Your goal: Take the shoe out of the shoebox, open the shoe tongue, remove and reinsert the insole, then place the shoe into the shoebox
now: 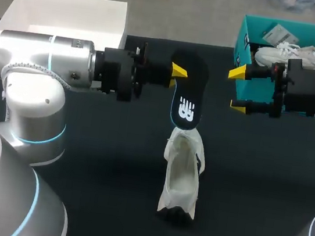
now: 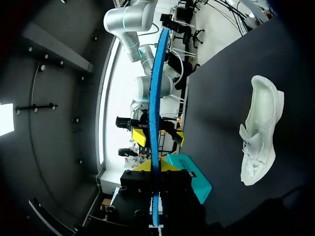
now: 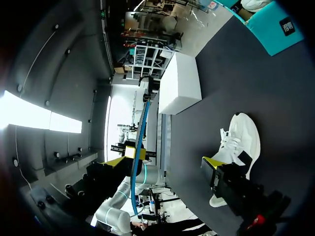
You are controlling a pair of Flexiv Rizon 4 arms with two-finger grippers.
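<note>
Left jaws clamp the insole [image 1: 186,98] over the shoe [image 1: 179,177] so we can reinsert it | right jaws released, likely to steady shoe

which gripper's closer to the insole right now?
Left. The left gripper is shut on the insole, gripping its upper end. The right gripper is open and apart from it, off to its side by the teal shoebox.
</note>
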